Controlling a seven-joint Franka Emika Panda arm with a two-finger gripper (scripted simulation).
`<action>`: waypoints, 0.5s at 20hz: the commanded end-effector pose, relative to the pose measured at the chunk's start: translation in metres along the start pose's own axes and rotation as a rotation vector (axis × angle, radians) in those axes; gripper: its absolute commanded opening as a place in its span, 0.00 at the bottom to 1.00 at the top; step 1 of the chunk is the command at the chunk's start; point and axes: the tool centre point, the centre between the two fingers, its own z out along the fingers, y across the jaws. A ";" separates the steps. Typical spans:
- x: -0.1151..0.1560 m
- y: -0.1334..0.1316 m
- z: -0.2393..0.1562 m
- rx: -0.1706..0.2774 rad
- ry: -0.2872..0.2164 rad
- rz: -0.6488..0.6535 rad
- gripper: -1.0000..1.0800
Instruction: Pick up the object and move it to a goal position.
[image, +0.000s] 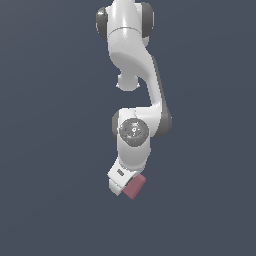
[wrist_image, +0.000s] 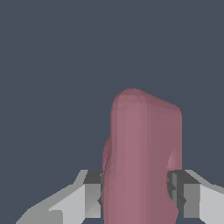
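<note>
Wrist view shows the small dusty-pink rounded block (wrist_image: 142, 162) clamped between the white gripper's (wrist_image: 139, 192) jaws. In the exterior view it sits at the hand's four o'clock. Carrying seems underway; no goal marker shows, so the next move needs steady transport.

The white arm (image: 131, 60) hangs down through the middle of the exterior view, bending at a grey-capped joint (image: 133, 131) before the wrist angles toward the pincer (image: 131, 186). In the wrist view the pincer (wrist_image: 139, 192) has its two grey-tipped fingers (wrist_image: 92, 192) set against opposite sides of the pink block (wrist_image: 142, 157), which fills the gap between them and juts out beyond the fingertips.
</note>
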 end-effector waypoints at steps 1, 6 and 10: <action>-0.005 0.001 0.006 0.004 -0.007 0.005 0.00; -0.005 0.001 0.006 0.004 -0.007 0.005 0.00; 0.000 0.000 -0.003 -0.002 0.001 0.001 0.00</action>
